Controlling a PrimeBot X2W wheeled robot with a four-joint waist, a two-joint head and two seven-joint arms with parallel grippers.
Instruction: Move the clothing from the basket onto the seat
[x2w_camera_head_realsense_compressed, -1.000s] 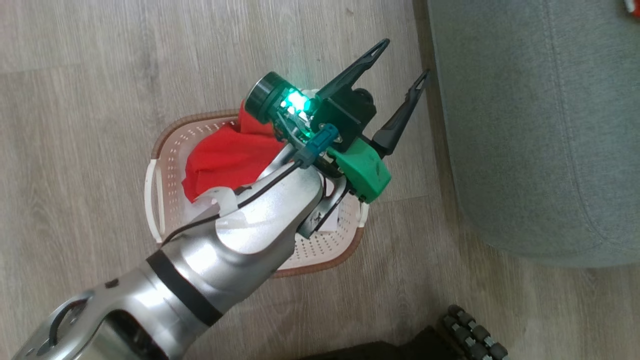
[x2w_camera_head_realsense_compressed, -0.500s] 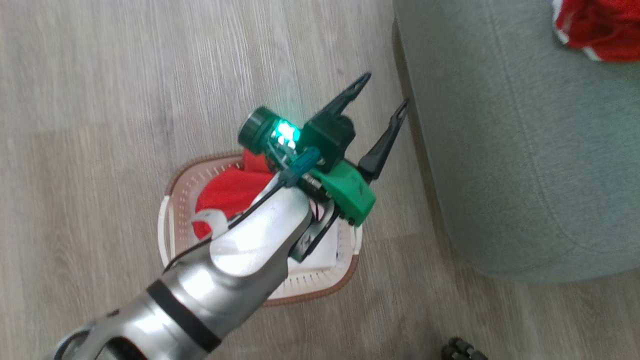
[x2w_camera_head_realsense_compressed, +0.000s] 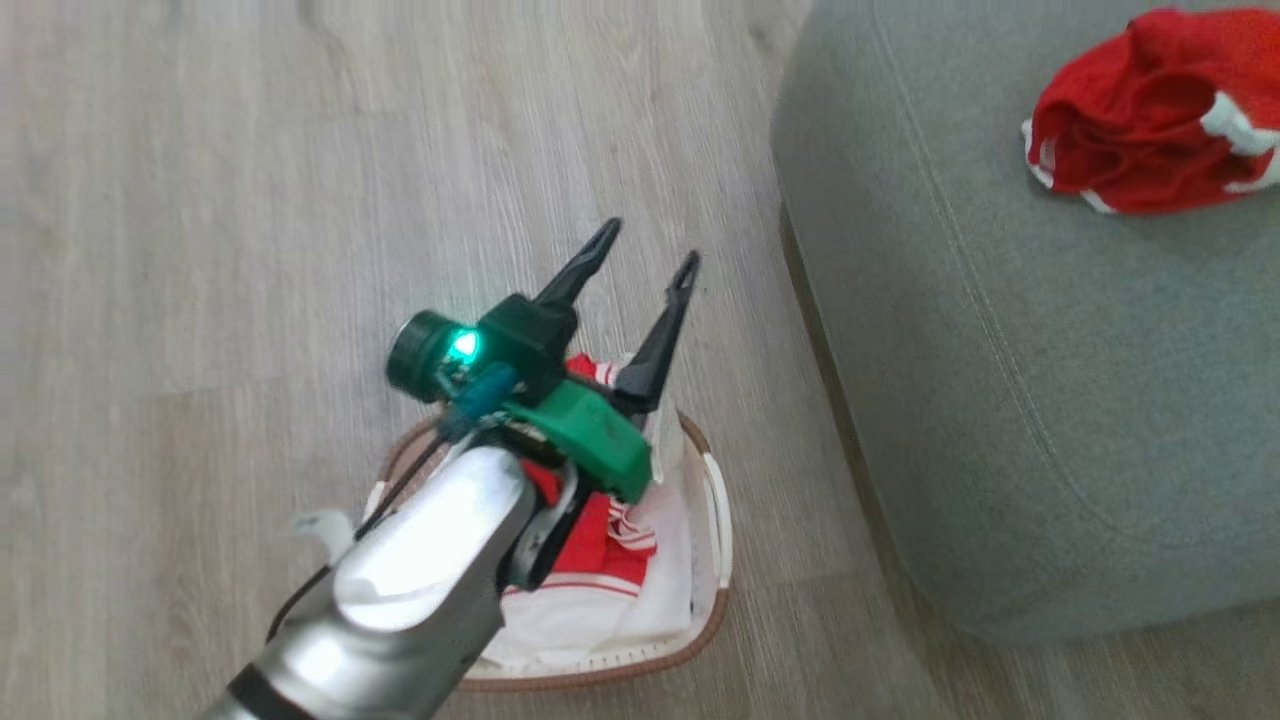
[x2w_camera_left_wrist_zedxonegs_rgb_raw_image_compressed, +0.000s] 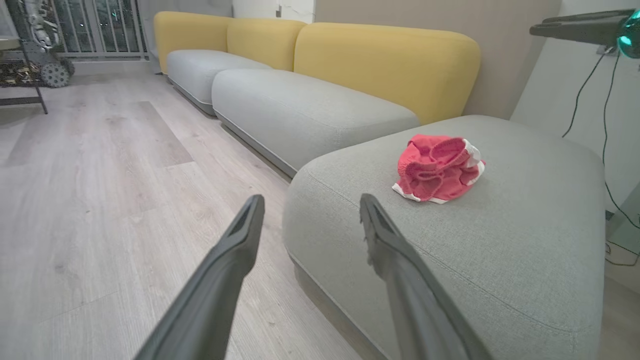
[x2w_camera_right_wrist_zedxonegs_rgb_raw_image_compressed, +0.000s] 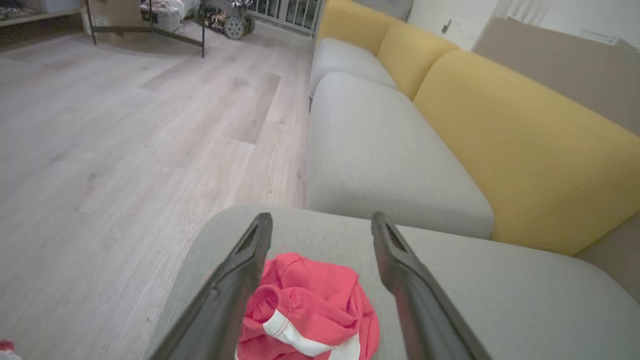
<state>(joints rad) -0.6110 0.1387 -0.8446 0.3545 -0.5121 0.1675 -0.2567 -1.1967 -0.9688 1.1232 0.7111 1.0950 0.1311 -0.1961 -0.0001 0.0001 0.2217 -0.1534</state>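
Swinging round is the head camera rather than the furniture: the basket (x2w_camera_head_realsense_compressed: 718, 520) is now sitting at 6 o'clock of the head view instead of mid-picture, and the seat (x2w_camera_head_realsense_compressed: 1000, 380) is taking up the 3 o'clock side, with a crumpled red garment (x2w_camera_head_realsense_compressed: 1140, 130) coming into sight on it at 2 o'clock. I am seeing the left gripper (x2w_camera_head_realsense_compressed: 650, 243) hanging above the basket and pointing toward 1 o'clock, its fingers as wide open as a second ago and carrying nothing; its wrist view is looking level across the floor (x2w_camera_left_wrist_zedxonegs_rgb_raw_image_compressed: 100, 175) and the near corner of the seat. The right gripper (x2w_camera_right_wrist_zedxonegs_rgb_raw_image_compressed: 321, 217) is hovering over the red garment, fingers spread wide and the cloth lying slack beneath them, so I am reading that claw as let go and empty. One piece is therefore lying delivered, well in from the seat's edge. More clothing (x2w_camera_head_realsense_compressed: 600, 545) is waiting in the basket: red-and-white striped fabric over white fabric, partly hidden under my left forearm. I am judging the task as partway along, and I am expecting the next job to be tipping the left gripper down into the basket for the striped piece, making sure the thin cloth is bunching between the fingers rather than slipping out
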